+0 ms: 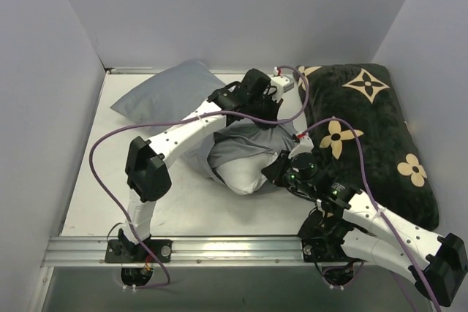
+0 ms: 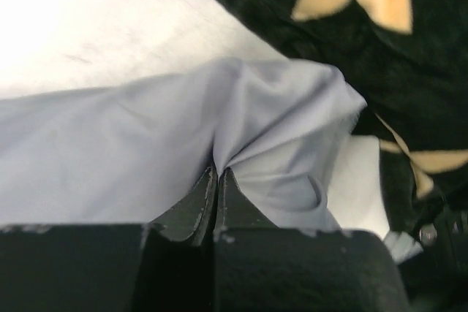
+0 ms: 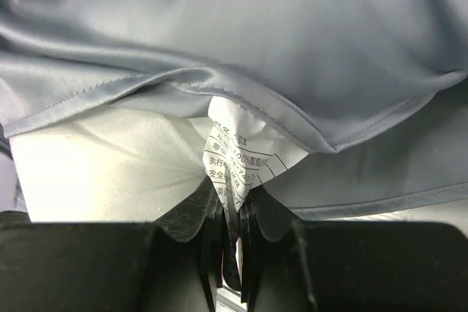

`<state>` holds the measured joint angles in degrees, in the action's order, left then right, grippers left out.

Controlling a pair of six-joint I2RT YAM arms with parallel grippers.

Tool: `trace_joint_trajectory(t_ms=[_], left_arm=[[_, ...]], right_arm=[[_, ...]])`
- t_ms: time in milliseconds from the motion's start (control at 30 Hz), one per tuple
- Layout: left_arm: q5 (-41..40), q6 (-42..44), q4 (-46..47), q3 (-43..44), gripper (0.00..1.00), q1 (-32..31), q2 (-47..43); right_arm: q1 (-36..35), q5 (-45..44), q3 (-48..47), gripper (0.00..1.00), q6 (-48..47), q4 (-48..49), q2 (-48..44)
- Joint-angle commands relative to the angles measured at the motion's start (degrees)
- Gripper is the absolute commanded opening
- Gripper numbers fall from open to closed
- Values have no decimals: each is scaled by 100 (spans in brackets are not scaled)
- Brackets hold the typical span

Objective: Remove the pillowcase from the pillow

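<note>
The blue-grey pillowcase (image 1: 252, 140) lies bunched mid-table around the white pillow (image 1: 245, 178), whose bare end pokes out toward the near side. My left gripper (image 1: 272, 120) comes down on the case's far end. In the left wrist view the left gripper (image 2: 218, 172) is shut, pinching a fold of the pillowcase (image 2: 278, 122). My right gripper (image 1: 279, 171) sits at the pillow's near right end. In the right wrist view the right gripper (image 3: 232, 199) is shut on the pillow's printed white label (image 3: 238, 158), beside the pillow (image 3: 102, 162) and under the pillowcase hem (image 3: 256, 34).
A black cushion with beige flowers (image 1: 373, 133) fills the right side, close to both grippers. Another blue-grey pillow (image 1: 172, 93) lies at the back left. Grey walls enclose the table (image 1: 110, 195) on three sides, and a metal rail (image 1: 219, 248) runs along its near edge.
</note>
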<state>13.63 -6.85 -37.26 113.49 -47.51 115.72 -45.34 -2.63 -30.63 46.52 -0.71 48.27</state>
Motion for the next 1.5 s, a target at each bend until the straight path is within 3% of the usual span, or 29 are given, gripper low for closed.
trace_joint_trajectory(t_ms=[0, 233, 467, 700, 900, 1033, 1133, 1233, 1433, 1467], left_arm=[[-904, -369, 131, 830, 0, 241, 310], [-2293, -1151, -167, 1912, 0, 715, 1048], [-3347, -1284, -247, 1782, 0, 1349, 1251], [-3692, -1240, -195, 712, 0, 1551, 874], [-3604, -1266, 305, -606, 4, 1578, -13], [-3166, -1012, 1359, -1671, 65, 1464, -989], [-2796, -818, 1309, -1498, 77, 1358, -1376], [-2760, -546, 1081, -1085, 82, 1105, -1692], [-3472, -211, 475, -311, 92, 498, -2325], [-3698, -176, 413, -275, 97, 218, -2517]], right_arm=[[-334, -158, -416, 0, -274, -42, 207], [-1563, -949, -927, 0, -679, -289, 560], [-2180, -1503, -971, 0, -934, -351, 324], [-1822, -1680, -1058, 0, -873, -439, -2], [-732, -320, -1673, 0, -855, -456, 138], [-248, 51, -2472, 0, -838, -833, 568], [-256, 193, -2781, 0, -794, -826, 911], [-247, 123, -2808, 0, -662, -755, 1088], [-159, 202, -3018, 0, -557, -685, 1351], [-142, 219, -3054, 0, -548, -685, 1413]])
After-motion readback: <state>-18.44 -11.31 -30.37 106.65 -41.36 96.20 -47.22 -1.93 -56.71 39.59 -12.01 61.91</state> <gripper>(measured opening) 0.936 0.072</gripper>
